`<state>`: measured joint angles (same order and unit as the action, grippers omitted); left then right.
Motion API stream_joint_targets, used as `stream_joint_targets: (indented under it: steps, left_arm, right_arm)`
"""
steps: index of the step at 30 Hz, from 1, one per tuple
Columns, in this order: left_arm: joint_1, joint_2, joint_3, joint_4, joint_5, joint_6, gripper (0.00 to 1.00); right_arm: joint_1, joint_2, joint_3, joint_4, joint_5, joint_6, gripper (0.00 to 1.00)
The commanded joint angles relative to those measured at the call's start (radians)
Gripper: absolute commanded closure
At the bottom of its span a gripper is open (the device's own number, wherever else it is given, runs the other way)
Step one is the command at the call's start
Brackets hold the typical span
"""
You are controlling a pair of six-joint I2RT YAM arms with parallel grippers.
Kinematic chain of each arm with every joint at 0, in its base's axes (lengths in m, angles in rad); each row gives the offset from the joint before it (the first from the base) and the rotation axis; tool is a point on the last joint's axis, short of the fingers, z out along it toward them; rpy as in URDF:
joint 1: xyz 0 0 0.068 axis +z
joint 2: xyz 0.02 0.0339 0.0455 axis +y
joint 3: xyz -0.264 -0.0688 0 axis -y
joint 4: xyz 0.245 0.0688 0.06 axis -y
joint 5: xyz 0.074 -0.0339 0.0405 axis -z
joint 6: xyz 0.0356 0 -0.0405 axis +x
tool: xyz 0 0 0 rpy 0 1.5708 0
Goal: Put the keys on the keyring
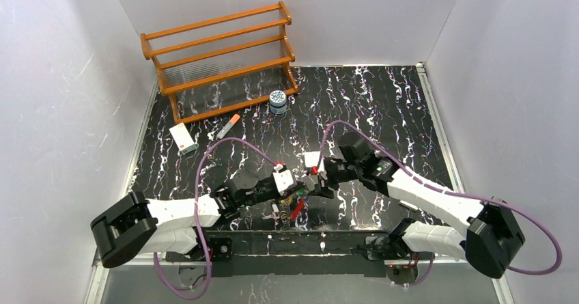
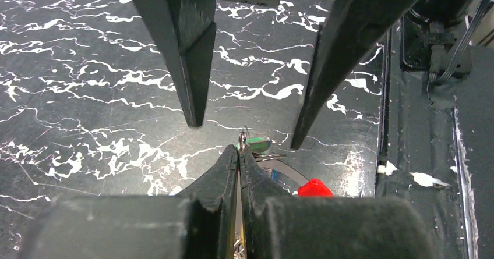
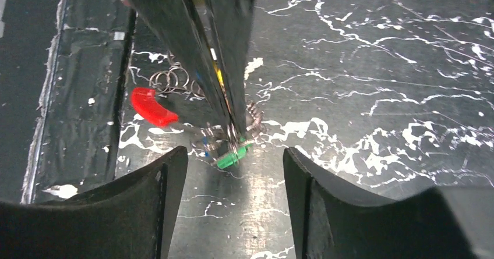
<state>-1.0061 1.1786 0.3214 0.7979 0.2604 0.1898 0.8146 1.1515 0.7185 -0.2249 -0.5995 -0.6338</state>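
readable text: none in any view
white box [image 1: 183, 139], far left: red mark on its face, too small to read
jar [image 1: 278, 101], far middle: blue-white pattern, no letters can be made out
the keys [image 3: 232, 158], near middle: coloured heads, any marking too blurred to tell

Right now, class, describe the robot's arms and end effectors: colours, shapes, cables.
Both the left arm and right arm have white links, black joints and a looping purple cable. The left end effector and right end effector each have two black tapering fingers.

White walls [image 1: 54, 78], black marbled tabletop [image 1: 382, 106], wooden rack [image 1: 215, 21] at back
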Motion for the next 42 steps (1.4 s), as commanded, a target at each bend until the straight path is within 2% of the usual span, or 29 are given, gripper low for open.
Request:
stream_joint_targets:
  steps: [1,8,13,15,18,23,33,40,42]
  left_arm:
    - [0.0,-0.067,-0.049,0.111,-0.045,-0.044,1.0]
    - [0.0,-0.123,-0.11,0.199,-0.052,-0.062,1.0]
    - [0.0,-0.142,-0.119,0.205,-0.035,-0.053,1.0]
    - [0.0,-0.143,-0.119,0.205,-0.035,-0.05,1.0]
    - [0.0,-0.143,-0.117,0.205,-0.036,-0.049,1.0]
    - [0.0,-0.146,-0.115,0.205,-0.03,-0.048,1.0]
    - [0.0,-0.14,-0.108,0.205,-0.013,-0.047,1.0]
    - [0.0,-0.139,-0.108,0.205,-0.015,-0.046,1.0]
    - [-0.001,-0.139,-0.108,0.205,-0.015,-0.046,1.0]
  right_arm:
    - [-0.065,-0.094,-0.085,0.244,-0.063,0.129,0.28]
    - [-0.165,-0.124,-0.135,0.395,-0.275,0.26,0.3]
    - [-0.175,-0.11,-0.145,0.45,-0.367,0.296,0.39]
    - [-0.178,-0.096,-0.141,0.448,-0.39,0.297,0.47]
    - [-0.177,-0.076,-0.139,0.437,-0.402,0.286,0.55]
    - [-0.177,-0.041,-0.129,0.403,-0.394,0.26,0.57]
    - [-0.178,0.043,-0.091,0.37,-0.41,0.233,0.74]
    - [-0.177,0.042,-0.103,0.388,-0.414,0.245,0.97]
    - [-0.177,0.039,-0.11,0.393,-0.412,0.251,0.99]
